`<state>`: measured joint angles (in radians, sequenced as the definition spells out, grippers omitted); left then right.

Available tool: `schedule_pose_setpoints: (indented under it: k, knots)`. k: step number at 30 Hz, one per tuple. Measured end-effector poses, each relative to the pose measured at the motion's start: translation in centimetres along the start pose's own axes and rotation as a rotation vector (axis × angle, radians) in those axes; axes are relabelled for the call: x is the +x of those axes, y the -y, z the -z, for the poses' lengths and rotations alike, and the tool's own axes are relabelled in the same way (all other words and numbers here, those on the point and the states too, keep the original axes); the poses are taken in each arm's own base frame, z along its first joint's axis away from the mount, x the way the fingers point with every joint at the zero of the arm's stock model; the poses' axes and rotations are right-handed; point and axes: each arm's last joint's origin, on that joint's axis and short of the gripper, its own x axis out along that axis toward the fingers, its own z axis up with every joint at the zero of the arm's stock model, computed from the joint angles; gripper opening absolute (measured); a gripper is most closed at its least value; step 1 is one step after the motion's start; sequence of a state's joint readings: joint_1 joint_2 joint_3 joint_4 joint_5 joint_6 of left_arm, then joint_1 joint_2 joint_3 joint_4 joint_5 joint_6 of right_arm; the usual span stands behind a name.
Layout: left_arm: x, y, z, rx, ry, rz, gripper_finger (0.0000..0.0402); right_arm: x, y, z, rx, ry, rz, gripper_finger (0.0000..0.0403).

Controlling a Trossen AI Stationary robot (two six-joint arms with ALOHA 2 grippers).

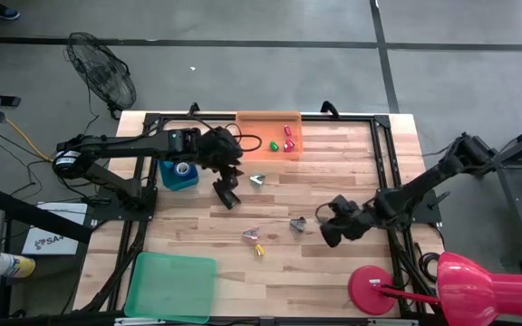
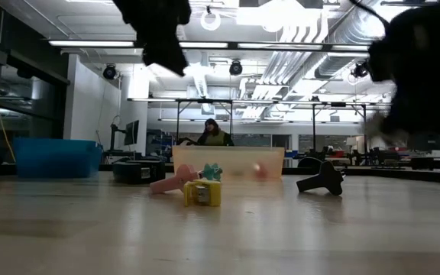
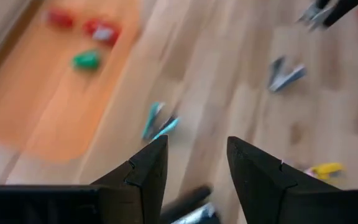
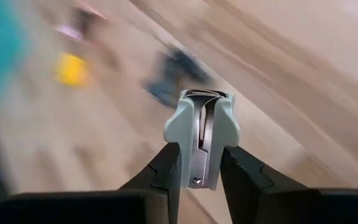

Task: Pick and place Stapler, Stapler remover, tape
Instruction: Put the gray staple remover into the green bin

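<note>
My left gripper (image 1: 227, 177) (image 3: 197, 163) hangs open above the black stapler (image 1: 227, 194) (image 3: 188, 204), which lies flat on the wood, part of it showing between and below the fingers. My right gripper (image 1: 331, 232) (image 4: 199, 152) is shut on a pale grey staple remover (image 4: 201, 121) and held above the table, right of centre. More staple removers lie on the wood: teal (image 1: 257, 179) (image 3: 159, 121), dark (image 1: 297, 224) (image 2: 323, 179), pink-grey (image 1: 251, 234) and yellow (image 1: 259, 248) (image 2: 203, 192). A ring of tape (image 1: 182, 168) sits in a blue box. My right gripper pinches the grey staple remover's hinge end (image 4: 197, 169) between its two fingers. The remover points straight out ahead of the fingers, its shut claw end (image 4: 202, 95) foremost. It is lifted clear of the table.
An orange tray (image 1: 252, 140) (image 3: 48, 106) at the far edge holds small green, red and pink pieces. The blue box (image 1: 172, 179) stands left of my left gripper. A green tray (image 1: 172, 285) lies at the near left, a pink lamp base (image 1: 372, 290) at the near right.
</note>
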<state>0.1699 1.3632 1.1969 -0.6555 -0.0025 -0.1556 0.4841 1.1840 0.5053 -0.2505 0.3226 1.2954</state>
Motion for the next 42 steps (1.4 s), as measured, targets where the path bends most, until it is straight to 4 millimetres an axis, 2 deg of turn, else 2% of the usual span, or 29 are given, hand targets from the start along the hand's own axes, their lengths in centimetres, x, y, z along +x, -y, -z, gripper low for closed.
schedule_pose_setpoints:
  k: [5, 11, 18, 21, 25, 34, 42]
  knots:
    - [-0.1, 0.6, -1.5, 0.056, 0.145, 0.129, 0.0163, -0.7, -1.3, -2.8, -0.059, 0.081, -0.197, 0.0079]
    - [-0.6, 1.0, -3.1, 0.077, 0.309, 0.222, 0.0163, -1.4, -2.4, -6.7, -0.112, 0.270, -0.410, 0.0079]
    - [-1.0, 1.2, -4.1, 0.067, 0.420, 0.241, 0.0163, -2.2, -2.4, -10.1, -0.190, 0.459, -0.525, 0.0079]
    - [-1.2, 1.3, -4.4, 0.069, 0.452, 0.276, 0.0163, -2.6, -2.6, -11.4, -0.237, 0.481, -0.527, 0.0079]
    - [-1.0, 1.4, -4.6, 0.076, 0.470, 0.313, 0.0163, -3.6, -4.0, -13.9, -0.348, 0.453, -0.477, 0.0079]
    - [-1.1, 1.6, -4.6, 0.098, 0.467, 0.377, 0.0163, -5.4, -6.3, -18.3, -0.562, 0.242, -0.203, 0.0079]
    - [-1.1, 1.6, -4.6, 0.127, 0.469, 0.365, 0.0163, -5.0, -9.2, -20.9, -0.754, 0.158, -0.119, 0.0079]
